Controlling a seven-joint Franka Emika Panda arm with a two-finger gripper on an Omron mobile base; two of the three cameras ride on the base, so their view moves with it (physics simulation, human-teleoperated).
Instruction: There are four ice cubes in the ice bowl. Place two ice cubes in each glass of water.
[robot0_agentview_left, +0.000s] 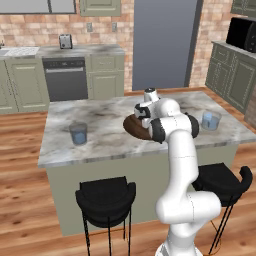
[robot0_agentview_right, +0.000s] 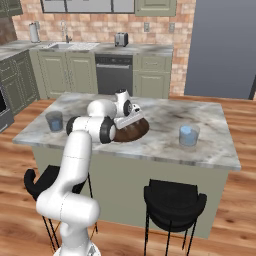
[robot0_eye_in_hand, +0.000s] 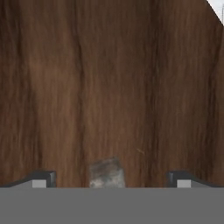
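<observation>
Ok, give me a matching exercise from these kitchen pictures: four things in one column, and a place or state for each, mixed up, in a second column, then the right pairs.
Things:
1. ice bowl
2. ice cube
3. hand
4. glasses of water

Places or states:
A. open, low over the wooden dish
B. between the two fingertips in the hand view
C. one near each end of the island counter
D. mid-counter, partly hidden behind the arm

Pairs: 1-D, 2-B, 3-A, 4-C
</observation>
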